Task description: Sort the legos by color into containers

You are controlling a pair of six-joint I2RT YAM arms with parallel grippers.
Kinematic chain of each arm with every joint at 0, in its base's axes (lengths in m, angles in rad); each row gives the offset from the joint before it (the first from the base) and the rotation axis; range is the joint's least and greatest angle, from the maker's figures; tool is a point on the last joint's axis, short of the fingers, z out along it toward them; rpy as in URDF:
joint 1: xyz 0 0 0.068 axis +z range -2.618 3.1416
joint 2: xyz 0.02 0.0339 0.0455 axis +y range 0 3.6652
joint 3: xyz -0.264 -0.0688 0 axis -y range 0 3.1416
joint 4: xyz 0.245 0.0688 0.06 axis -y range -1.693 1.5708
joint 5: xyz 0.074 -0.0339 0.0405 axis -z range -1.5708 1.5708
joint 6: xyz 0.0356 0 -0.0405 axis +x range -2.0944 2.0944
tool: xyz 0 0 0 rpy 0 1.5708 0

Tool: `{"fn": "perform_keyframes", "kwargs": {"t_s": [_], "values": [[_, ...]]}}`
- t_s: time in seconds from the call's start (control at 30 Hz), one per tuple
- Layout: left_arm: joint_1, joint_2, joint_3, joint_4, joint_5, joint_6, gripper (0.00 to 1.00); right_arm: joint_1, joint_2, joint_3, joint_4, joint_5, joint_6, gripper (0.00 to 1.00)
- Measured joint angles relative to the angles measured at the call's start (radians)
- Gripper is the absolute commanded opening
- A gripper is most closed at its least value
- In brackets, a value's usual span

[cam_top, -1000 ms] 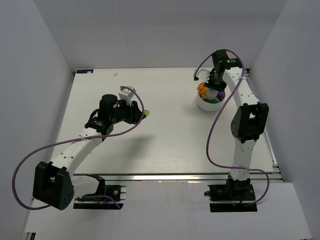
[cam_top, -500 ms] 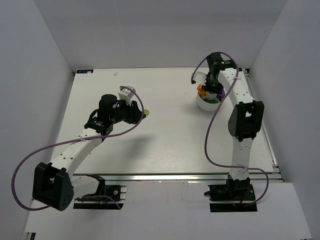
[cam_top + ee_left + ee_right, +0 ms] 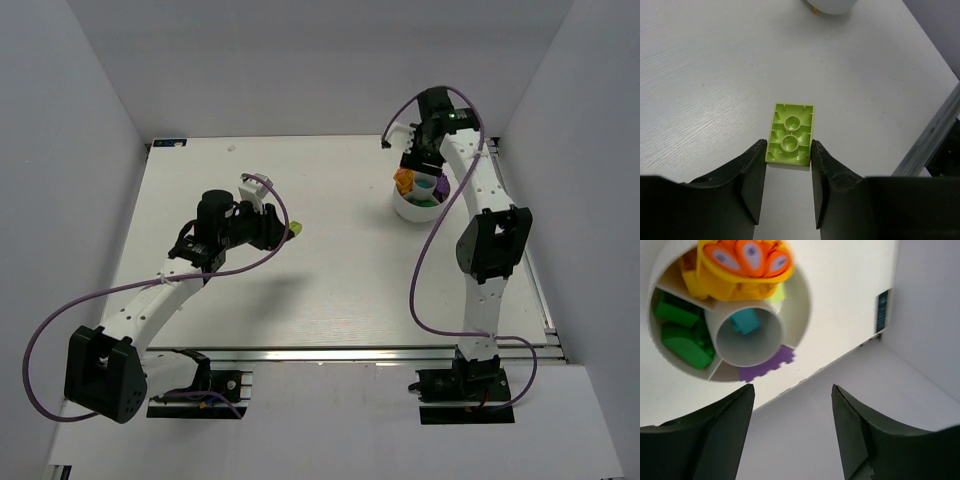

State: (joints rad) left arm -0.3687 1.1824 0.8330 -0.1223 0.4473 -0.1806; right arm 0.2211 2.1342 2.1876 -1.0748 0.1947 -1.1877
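Starting with the table [image 3: 330,290]: where are the arms? (A)

The left arm reaches over its middle-left part; the right arm stretches toward the far right corner. (B)

And the bowl [image 3: 408,209]? (A)

It stands on the table at far right, under the right gripper [image 3: 416,158]. It has a round inner cup ringed by divided outer compartments. (B)

What are that gripper's fingers doing? (A)

They are spread wide with nothing between them, above the bowl's edge. (B)

And the left gripper [image 3: 788,146]? (A)

It pinches a pale yellow-green brick [image 3: 791,131] by its near end, one finger on each long side, with the hollow underside facing the wrist camera. That brick is well apart from the bowl. It is held clear of the table. (B)

Which bricks lie in the bowl? (A)

In one outer compartment orange and yellow bricks [image 3: 740,265] are piled high. The next holds green bricks [image 3: 682,335], and a purple brick [image 3: 765,369] lies in another. A cyan brick [image 3: 746,321] sits in the inner cup. (B)
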Motion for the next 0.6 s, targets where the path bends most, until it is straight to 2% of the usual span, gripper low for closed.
{"fn": "perform_keyframes", "kwargs": {"t_s": [0.07, 0.1, 0.2, 0.23, 0.3, 0.33, 0.37, 0.43, 0.47, 0.53, 0.6], "values": [[0.0, -0.006, -0.013, 0.017, 0.048, -0.002, 0.0, 0.0, -0.025, 0.039, 0.012, -0.06, 0.019, 0.59], [0.0, -0.008, -0.022, 0.034, 0.08, -0.004, 0.0, -0.002, -0.055, 0.039, 0.016, -0.107, 0.05, 0.4], [0.0, -0.01, -0.056, 0.111, 0.202, -0.023, 0.0, -0.01, -0.227, -0.097, 0.057, -0.373, 0.163, 0.17], [-0.001, -0.007, -0.072, 0.156, 0.253, -0.043, 0.0, -0.013, -0.296, -0.162, 0.044, -0.489, 0.195, 0.18], [-0.003, 0.01, -0.099, 0.251, 0.357, -0.092, 0.0, -0.006, -0.405, -0.267, -0.004, -0.721, 0.245, 0.44], [-0.006, 0.023, -0.114, 0.309, 0.399, -0.121, 0.0, 0.005, -0.441, -0.314, -0.024, -0.827, 0.256, 0.61], [-0.007, 0.037, -0.128, 0.354, 0.432, -0.151, 0.0, 0.017, -0.469, -0.36, -0.048, -0.928, 0.268, 0.72], [-0.012, 0.058, -0.153, 0.431, 0.48, -0.206, 0.0, 0.042, -0.481, -0.423, -0.082, -1.102, 0.3, 0.79], [-0.018, 0.06, -0.162, 0.454, 0.488, -0.224, 0.0, 0.048, -0.475, -0.447, -0.082, -1.178, 0.337, 0.87], [-0.03, 0.048, -0.167, 0.473, 0.476, -0.222, 0.0, 0.048, -0.457, -0.491, -0.048, -1.291, 0.431, 0.89], [-0.05, 0.014, -0.167, 0.47, 0.443, -0.186, 0.0, 0.049, -0.443, -0.558, 0.047, -1.382, 0.594, 0.89]]}}
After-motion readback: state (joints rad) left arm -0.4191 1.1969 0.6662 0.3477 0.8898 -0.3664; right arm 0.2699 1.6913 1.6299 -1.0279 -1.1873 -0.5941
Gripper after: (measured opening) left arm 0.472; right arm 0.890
